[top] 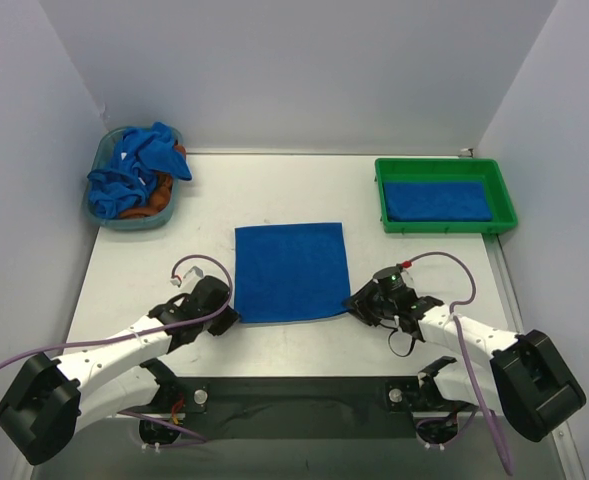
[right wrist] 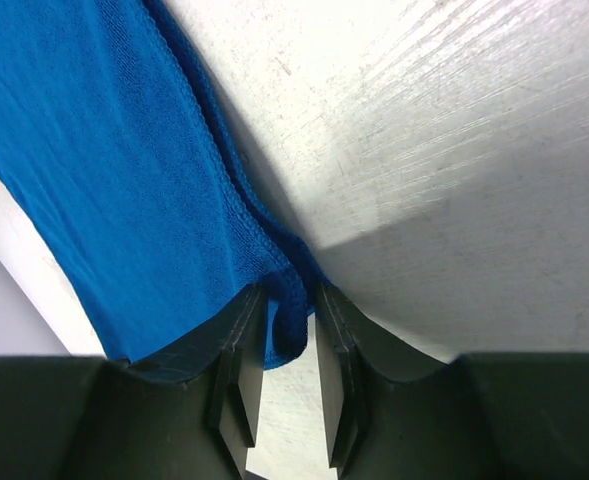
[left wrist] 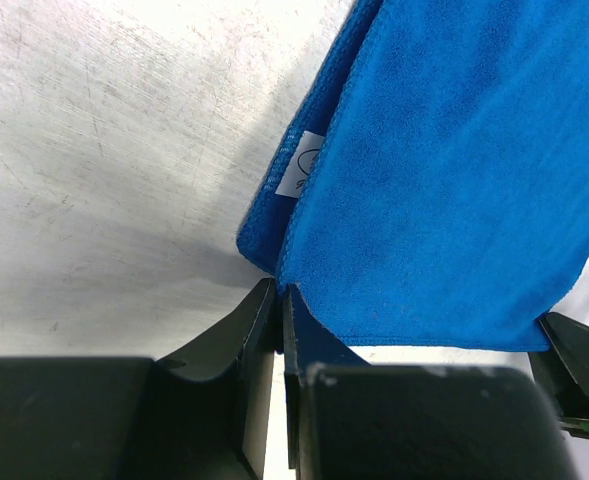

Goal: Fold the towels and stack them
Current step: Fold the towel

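My left claw point(left wrist: 279, 290) is pressed together on the near-left corner of the blue towel point(top: 290, 270), w/ its white tag point(left wrist: 299, 165) just beside. My right claw point(right wrist: 289, 295) has the near-right corner btw its fingers; if it really pinches, I cannot tell. The towel lies at table point(top: 424, 290) centre. Another towel point(top: 437, 200) lies folded in the green tray point(top: 439, 228), far right.
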You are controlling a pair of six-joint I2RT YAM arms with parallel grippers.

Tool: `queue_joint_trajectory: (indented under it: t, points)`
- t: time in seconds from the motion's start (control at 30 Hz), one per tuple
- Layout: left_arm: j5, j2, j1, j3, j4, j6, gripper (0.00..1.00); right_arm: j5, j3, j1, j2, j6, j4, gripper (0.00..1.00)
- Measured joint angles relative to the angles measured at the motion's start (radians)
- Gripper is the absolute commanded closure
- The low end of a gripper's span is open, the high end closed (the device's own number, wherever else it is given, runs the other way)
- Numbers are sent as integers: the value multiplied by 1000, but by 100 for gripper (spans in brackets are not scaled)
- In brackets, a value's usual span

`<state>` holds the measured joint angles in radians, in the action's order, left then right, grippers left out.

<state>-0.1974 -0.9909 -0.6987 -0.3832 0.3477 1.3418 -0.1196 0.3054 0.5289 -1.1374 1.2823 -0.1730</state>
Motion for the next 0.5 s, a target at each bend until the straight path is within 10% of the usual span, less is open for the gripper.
queue_joint_trajectory:
  t: [0.5]
  points:
    - [0,5,0,0,0,0,83,0,-1,-5,87,-7,37,73]
